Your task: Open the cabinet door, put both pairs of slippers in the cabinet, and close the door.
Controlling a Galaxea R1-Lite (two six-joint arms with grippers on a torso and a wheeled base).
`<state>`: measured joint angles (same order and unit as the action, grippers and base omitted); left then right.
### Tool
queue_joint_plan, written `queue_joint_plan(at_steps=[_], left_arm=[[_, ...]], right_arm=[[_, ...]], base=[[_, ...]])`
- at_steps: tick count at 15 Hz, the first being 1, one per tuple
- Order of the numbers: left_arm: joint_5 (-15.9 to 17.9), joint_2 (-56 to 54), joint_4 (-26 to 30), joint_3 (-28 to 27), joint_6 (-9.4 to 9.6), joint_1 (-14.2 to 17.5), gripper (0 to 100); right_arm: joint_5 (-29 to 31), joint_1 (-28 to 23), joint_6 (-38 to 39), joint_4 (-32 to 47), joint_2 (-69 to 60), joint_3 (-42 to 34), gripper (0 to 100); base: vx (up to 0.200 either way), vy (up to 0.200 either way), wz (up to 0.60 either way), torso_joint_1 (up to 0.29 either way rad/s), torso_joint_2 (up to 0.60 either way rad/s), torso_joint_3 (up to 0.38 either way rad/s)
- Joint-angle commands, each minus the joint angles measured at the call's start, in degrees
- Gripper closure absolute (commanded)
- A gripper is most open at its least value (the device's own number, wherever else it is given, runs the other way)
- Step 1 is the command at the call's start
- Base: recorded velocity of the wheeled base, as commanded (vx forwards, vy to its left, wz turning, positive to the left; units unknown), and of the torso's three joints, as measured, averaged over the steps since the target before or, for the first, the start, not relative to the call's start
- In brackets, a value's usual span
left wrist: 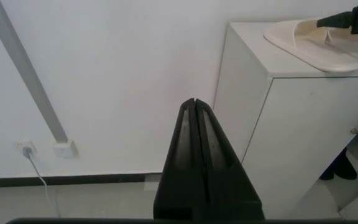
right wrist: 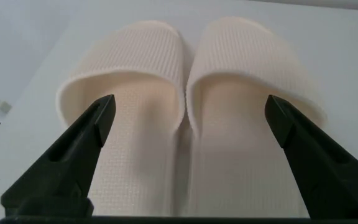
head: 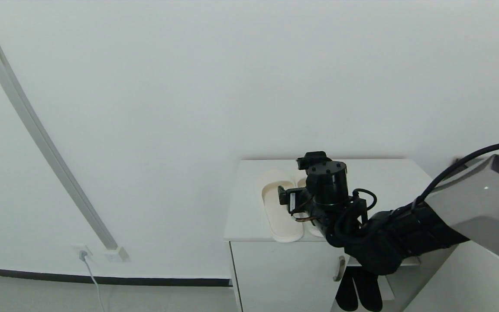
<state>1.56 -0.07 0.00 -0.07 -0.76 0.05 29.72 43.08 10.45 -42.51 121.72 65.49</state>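
Note:
A cream pair of slippers [head: 277,203] [left wrist: 316,46] [right wrist: 185,93] lies side by side on top of the white cabinet [head: 388,182] [left wrist: 303,124]. My right gripper [head: 301,200] [right wrist: 191,124] hovers low over them, open, one finger over each slipper and touching neither. A black pair of slippers [head: 358,290] [left wrist: 344,168] stands inside the cabinet's open right half, low down. My left gripper [left wrist: 194,124] is shut and holds nothing, out to the left of the cabinet above the floor.
The cabinet's left door is closed, with its handle [head: 340,268] at its inner edge. A white panel [head: 470,281] angles out at the lower right, seemingly the open door. A wall socket with a cable [head: 82,253] and a slanting grey conduit [head: 37,130] are on the left wall.

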Motion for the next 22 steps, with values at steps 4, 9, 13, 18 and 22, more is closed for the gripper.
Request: queue_joint_plan(at_steps=[4, 9, 13, 18, 22], left_arm=[[0.02, 0.07, 0.00, -0.01, -0.04, 0.04, 100], [0.02, 0.07, 0.00, -0.01, -0.04, 0.04, 100], [0.02, 0.07, 0.00, -0.01, -0.04, 0.04, 100], [0.02, 0.07, 0.00, -0.01, -0.04, 0.04, 100], [0.02, 0.07, 0.00, -0.01, -0.04, 0.04, 100]], right_arm=[[-1.60, -2.65, -0.34, 0.15, 6.07, 4.91, 0], [-2.83, -4.85, -1.48, 0.50, 9.59, 10.19, 0], [-2.83, -4.76, -1.48, 2.52, 11.26, 13.79, 0], [-2.83, -4.76, -1.48, 3.05, 11.78, 14.32, 100], [-2.83, -4.67, -1.48, 2.96, 11.69, 14.23, 100]], base=[[0.000, 0.000, 0.00, 0.000, 0.00, 0.000], [0.000, 0.000, 0.00, 0.000, 0.00, 0.000], [0.000, 0.000, 0.00, 0.000, 0.00, 0.000], [0.000, 0.000, 0.00, 0.000, 0.00, 0.000], [0.000, 0.000, 0.00, 0.000, 0.00, 0.000]])
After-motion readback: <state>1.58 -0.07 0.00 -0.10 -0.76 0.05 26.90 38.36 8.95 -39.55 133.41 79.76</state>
